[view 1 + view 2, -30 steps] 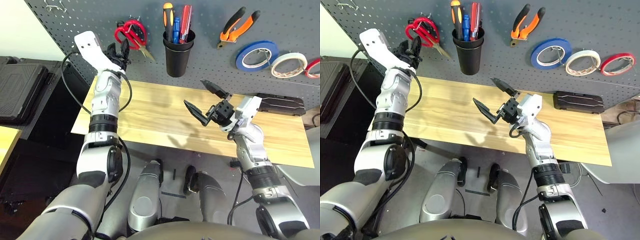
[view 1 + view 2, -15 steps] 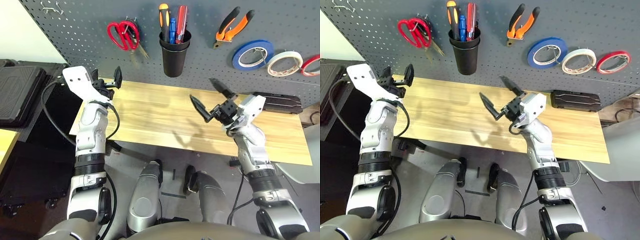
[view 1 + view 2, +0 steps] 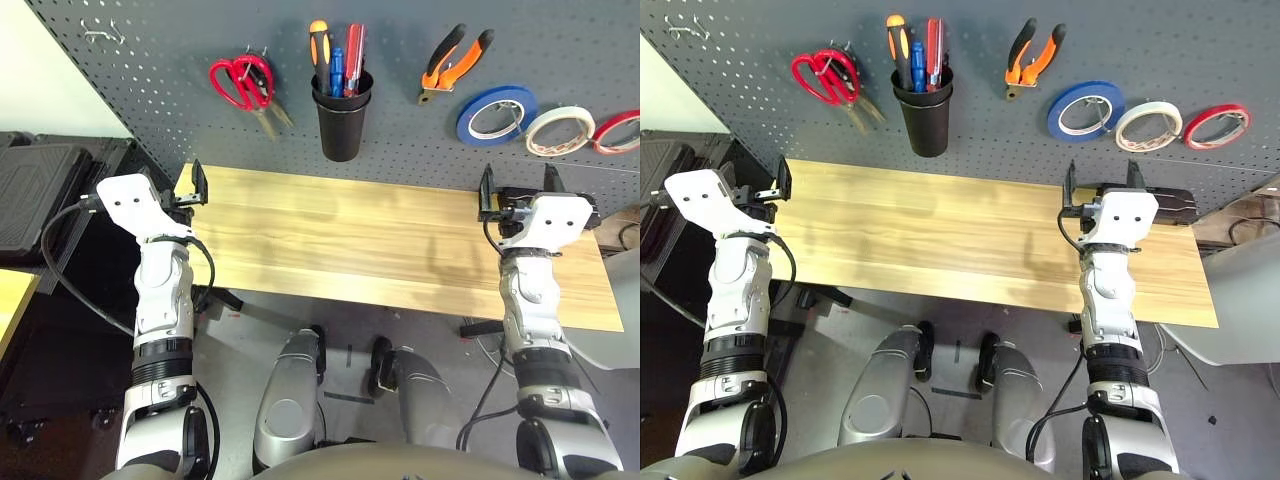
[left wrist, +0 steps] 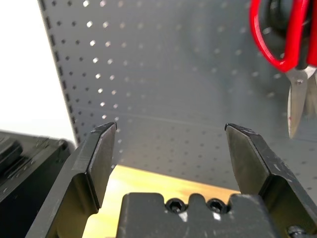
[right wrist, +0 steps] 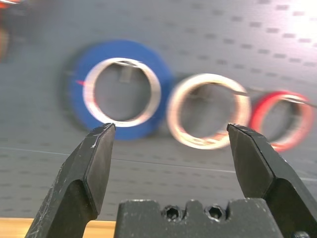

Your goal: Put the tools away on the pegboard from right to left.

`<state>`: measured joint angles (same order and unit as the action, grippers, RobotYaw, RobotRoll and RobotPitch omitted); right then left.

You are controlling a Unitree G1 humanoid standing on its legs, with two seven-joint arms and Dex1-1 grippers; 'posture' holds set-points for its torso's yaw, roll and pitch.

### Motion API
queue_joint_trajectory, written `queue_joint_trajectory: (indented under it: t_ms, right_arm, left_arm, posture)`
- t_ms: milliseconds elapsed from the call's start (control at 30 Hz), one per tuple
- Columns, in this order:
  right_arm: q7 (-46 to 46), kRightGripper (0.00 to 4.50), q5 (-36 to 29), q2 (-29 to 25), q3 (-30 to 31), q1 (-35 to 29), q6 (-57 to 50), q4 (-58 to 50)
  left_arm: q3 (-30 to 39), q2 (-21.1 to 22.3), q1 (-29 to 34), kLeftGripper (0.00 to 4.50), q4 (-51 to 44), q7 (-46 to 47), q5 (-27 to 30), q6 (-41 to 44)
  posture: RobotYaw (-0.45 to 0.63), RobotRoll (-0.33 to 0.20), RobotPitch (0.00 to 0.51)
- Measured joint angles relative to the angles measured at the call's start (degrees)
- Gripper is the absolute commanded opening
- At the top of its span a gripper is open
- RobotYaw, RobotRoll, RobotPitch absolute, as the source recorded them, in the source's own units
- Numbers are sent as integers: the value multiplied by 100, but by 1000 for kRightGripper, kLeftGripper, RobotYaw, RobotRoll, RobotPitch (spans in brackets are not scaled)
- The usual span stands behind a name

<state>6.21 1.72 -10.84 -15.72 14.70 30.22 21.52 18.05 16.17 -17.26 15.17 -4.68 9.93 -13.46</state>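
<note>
Dark grey pegboard (image 3: 180, 60) carries all four tools. We see the white tape roll (image 3: 559, 130) hanging between a blue roll (image 3: 498, 111) and a red roll (image 3: 618, 133), the red one cut off at the picture's right edge. Left of them hang the orange-and-black pliers (image 3: 455, 63). The black cup (image 3: 341, 118) holds the slim screwdriver (image 3: 354, 60) among other handles, so its shaft is hidden. The red-handled scissors (image 3: 238, 82) hang furthest left, and we cannot make out what else shares their hook.

Our left claw (image 3: 186, 186) hovers at the wooden bench's (image 3: 340, 240) left end, below and left of the scissors, fingers spread and empty. Our right claw (image 3: 516, 187) stands near the bench's right end, spread and empty, below the tape rolls. A black case (image 3: 1175, 203) lies half hidden behind it.
</note>
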Motion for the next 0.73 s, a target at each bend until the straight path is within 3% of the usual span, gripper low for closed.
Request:
queue_joint_trajectory:
  t_ms: [333, 733]
  right_arm:
    - [738, 4500, 8, -168, -337, 12, 194, 596]
    - [888, 4500, -15, -188, -339, -55, 175, 616]
  left_arm:
    - [10, 297, -4, 4476, 785, -566, 56, -796]
    - [117, 498, -33, 4476, 1302, -947, 195, -1157]
  posture:
    - [61, 0, 158]
    - [67, 0, 160]
